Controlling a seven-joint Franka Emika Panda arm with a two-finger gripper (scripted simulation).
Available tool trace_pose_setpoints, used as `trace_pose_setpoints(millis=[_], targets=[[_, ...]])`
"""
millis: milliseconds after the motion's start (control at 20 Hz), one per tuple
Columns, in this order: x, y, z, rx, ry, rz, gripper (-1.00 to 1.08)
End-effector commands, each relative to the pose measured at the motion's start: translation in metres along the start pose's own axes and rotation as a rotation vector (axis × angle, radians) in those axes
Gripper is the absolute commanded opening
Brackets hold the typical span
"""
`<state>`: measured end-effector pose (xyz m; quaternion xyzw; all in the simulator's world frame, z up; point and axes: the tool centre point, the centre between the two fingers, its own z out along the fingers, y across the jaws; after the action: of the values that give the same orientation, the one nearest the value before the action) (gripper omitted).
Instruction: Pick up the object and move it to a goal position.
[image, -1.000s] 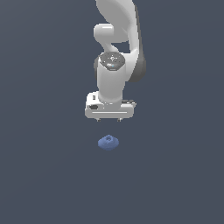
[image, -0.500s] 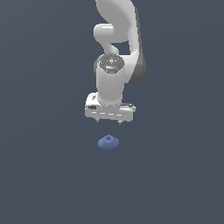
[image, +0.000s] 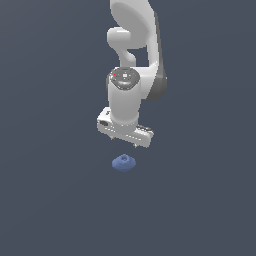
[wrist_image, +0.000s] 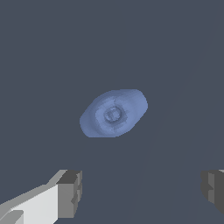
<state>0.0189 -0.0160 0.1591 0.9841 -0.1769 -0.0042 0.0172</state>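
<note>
The object is a small matte blue lumpy piece with a raised knob and dimple on top. It lies on the flat grey floor. It also shows in the wrist view, near the middle of the picture. My gripper hangs pointing down just above and slightly behind the object, not touching it. In the wrist view the gripper is open, its two fingers wide apart, one fingertip clearly seen, and nothing is between them.
The white arm rises from the gripper to the top of the exterior view. The floor is a plain dark grey surface.
The gripper has lowered slightly toward the object. The object has not moved.
</note>
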Motion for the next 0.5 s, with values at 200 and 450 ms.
trace_pose_setpoints(millis=[200,450], targets=[[0.008,-0.002,0.006,0.008,-0.003,0.190,1.00],[0.014,-0.004,0.010,0.013,-0.006,0.335,1.00]])
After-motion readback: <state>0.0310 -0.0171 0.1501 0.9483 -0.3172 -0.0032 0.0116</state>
